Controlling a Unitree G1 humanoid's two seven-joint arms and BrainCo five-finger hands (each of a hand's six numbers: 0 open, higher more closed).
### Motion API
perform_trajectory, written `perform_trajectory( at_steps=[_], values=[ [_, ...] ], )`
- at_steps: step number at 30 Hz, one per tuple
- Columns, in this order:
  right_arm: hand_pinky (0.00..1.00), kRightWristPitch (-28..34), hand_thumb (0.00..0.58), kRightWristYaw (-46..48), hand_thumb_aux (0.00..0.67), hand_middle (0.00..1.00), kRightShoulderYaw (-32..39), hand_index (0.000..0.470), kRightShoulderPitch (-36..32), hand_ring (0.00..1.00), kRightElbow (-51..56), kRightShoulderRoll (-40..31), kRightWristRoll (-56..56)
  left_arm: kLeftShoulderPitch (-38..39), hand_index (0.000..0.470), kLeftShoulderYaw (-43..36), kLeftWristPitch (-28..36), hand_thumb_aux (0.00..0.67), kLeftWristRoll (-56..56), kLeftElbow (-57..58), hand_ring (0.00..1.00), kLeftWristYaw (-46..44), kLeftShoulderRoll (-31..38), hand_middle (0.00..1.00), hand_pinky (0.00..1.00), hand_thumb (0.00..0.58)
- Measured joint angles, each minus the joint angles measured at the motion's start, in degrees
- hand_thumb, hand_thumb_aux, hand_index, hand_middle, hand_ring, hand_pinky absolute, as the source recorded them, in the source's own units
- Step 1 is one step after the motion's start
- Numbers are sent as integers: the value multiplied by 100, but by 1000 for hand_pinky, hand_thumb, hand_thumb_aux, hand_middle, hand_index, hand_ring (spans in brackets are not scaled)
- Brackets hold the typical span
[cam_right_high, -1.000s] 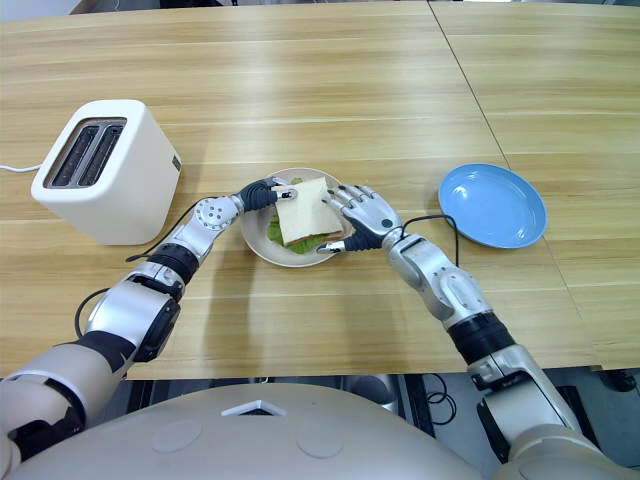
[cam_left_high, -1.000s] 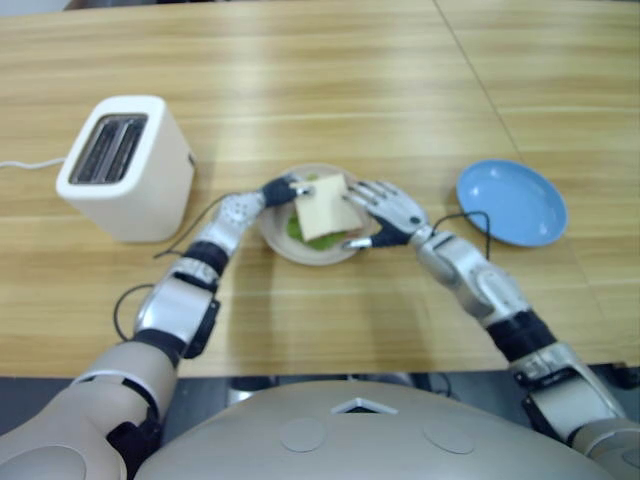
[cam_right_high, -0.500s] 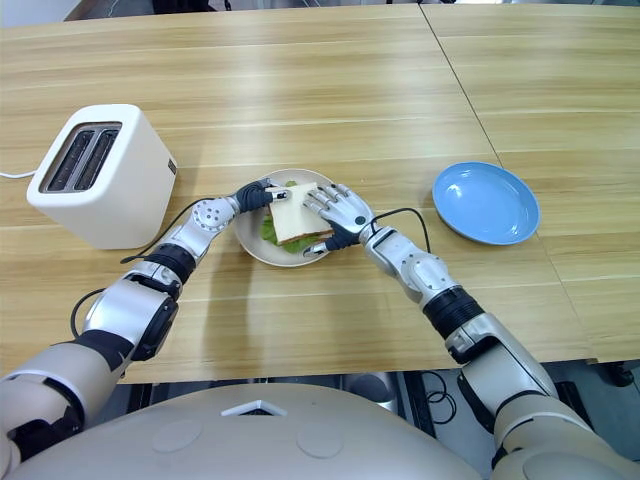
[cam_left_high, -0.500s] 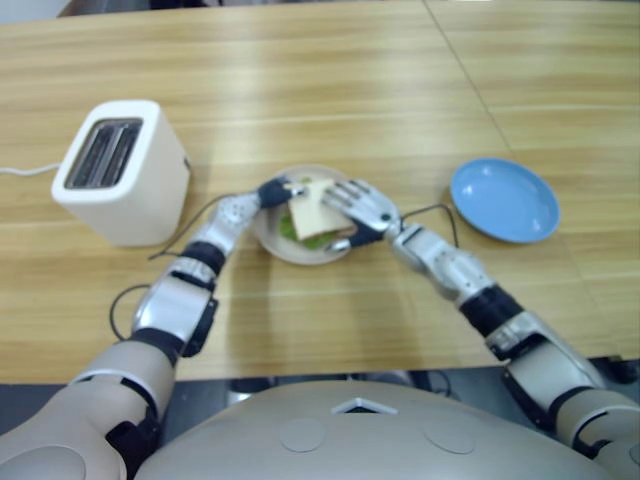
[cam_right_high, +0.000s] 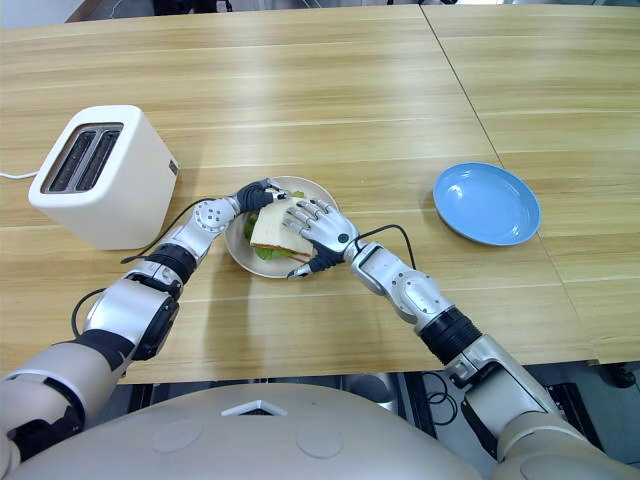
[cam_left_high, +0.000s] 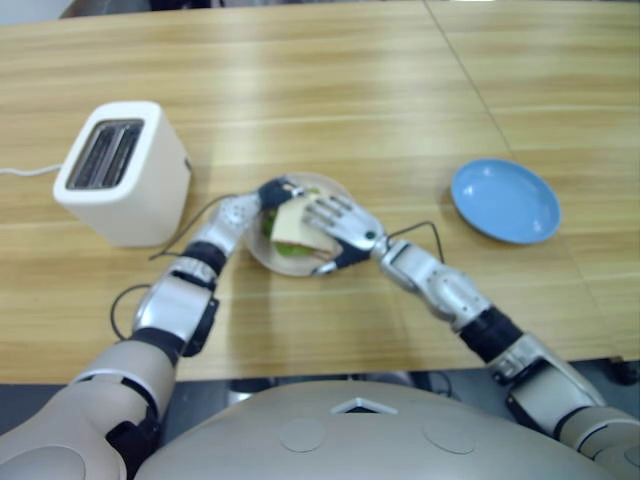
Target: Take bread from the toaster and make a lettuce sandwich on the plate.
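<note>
The bread slice [cam_right_high: 266, 230] lies tilted on top of green lettuce [cam_right_high: 260, 253] on a pale round plate [cam_right_high: 322, 192], which sits on the wooden counter [cam_right_high: 330, 90] near its front edge and a little left of centre. The lettuce shows beneath the slice at the plate's 7 o'clock side. The right hand [cam_right_high: 316, 228] comes in from 4 o'clock and rests on the slice with its fingers [cam_right_high: 300, 212] spread flat across the right half of the bread, holding nothing between them; its thumb reaches down toward the plate's rim at 5 o'clock. The left hand [cam_right_high: 254, 194] is at the plate's 11 o'clock rim, right against the far corner of the slice; I cannot tell whether it grips the bread or only touches it. A thin black cable [cam_right_high: 392, 231] loops just beside the right wrist. A white toaster [cam_right_high: 100, 175] stands upright at 9 o'clock from the plate, well apart from it, with two dark slots [cam_right_high: 75, 158] in its top. A blue plate [cam_right_high: 487, 203] sits at 3 o'clock, also well apart.
</note>
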Motion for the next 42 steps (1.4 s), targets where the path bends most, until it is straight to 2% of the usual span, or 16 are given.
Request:
perform_trajectory(
  at_steps=[9, 10, 11, 12, 13, 14, 15, 20, 24, 28, 29, 30, 31, 32, 36, 42],
  values=[
    [0, -12, 0, -45, 0, 0, 2, 0, 28, 0, 301, 269, 19, 30, 451, -29, -35, 657, 122, 16, 1000, 167, 41, 1000, 1000, 580],
    [0, -25, 0, -46, 0, 0, 7, 0, 31, 0, 349, 295, 31, 52, 245, -48, -50, 357, 159, -28, 1000, 273, 61, 1000, 1000, 454],
    [0, -39, 0, -58, 0, 0, 11, 0, 20, 0, 397, 318, 36, 86, 0, -80, -70, 0, 205, -102, 992, 377, 92, 992, 992, 0],
    [0, -56, 0, -82, 0, 0, 14, 0, 18, 0, 424, 327, 52, 141, 0, -110, -114, 0, 271, -204, 675, 512, 143, 675, 675, 0],
    [0, -67, 0, -131, 0, 0, 19, 0, 9, 0, 477, 378, 58, 251, 0, -114, -218, 0, 331, -383, 125, 771, 208, 125, 125, 0],
    [0, -67, 0, -154, 0, 0, 19, 0, 8, 0, 497, 402, 58, 277, 0, -109, -257, 0, 340, -440, 125, 885, 227, 125, 125, 0],
    [0, -68, 0, -182, 0, 0, 24, 0, -5, 0, 526, 416, 59, 280, 0, -106, -276, 0, 385, -485, 0, 1063, 282, 0, 0, 0],
    [0, -101, 0, -350, 0, 0, 265, 0, -185, 0, 892, 659, 59, 115, 0, -73, -410, 0, 1262, -2025, 0, 3210, 695, 0, 0, 0],
    [0, -109, 0, -395, 0, 0, 326, 0, -191, 0, 905, 641, 100, 321, 0, 28, -232, 0, 1588, -2974, 0, 3746, 941, 0, 0, 0],
    [0, -115, 0, -440, 0, 0, 313, 0, -133, 0, 800, 471, 242, 950, 0, 254, 25, 0, 1605, -3907, 0, 3692, 1168, 0, 0, 0],
    [0, -117, 0, -460, 0, 0, 272, 0, -76, 0, 737, 428, 295, 1106, 222, 323, 52, 323, 1475, -4117, 698, 3514, 1206, 698, 698, 425],
    [0, -143, 179, -503, 113, 0, 221, 78, 11, 0, 639, 355, 383, 1299, 440, 398, 79, 641, 1289, -4384, 1000, 3267, 1246, 1000, 1000, 579],
    [1000, -194, 528, -574, 470, 1000, 162, 323, 126, 1000, 528, 255, 479, 1498, 460, 440, 82, 670, 1130, -4631, 1000, 3033, 1308, 1000, 1000, 580],
    [1000, -233, 580, -664, 670, 1000, 104, 460, 206, 1000, 411, 189, 527, 1650, 460, 494, 96, 670, 984, -4814, 1000, 2844, 1344, 1000, 1000, 580],
    [1000, -606, 580, -1161, 670, 1000, -427, 460, 768, 1000, -578, -204, 1072, 2580, 460, 689, 264, 670, 486, -5900, 1000, 1880, 1709, 1000, 1000, 580],
    [1000, -1072, 580, -1407, 670, 1000, -2007, 460, 1294, 1000, -2631, -644, 2229, 3720, 460, 1325, 821, 670, 85, -7358, 1000, 670, 2639, 1000, 1000, 580]
  ],
)
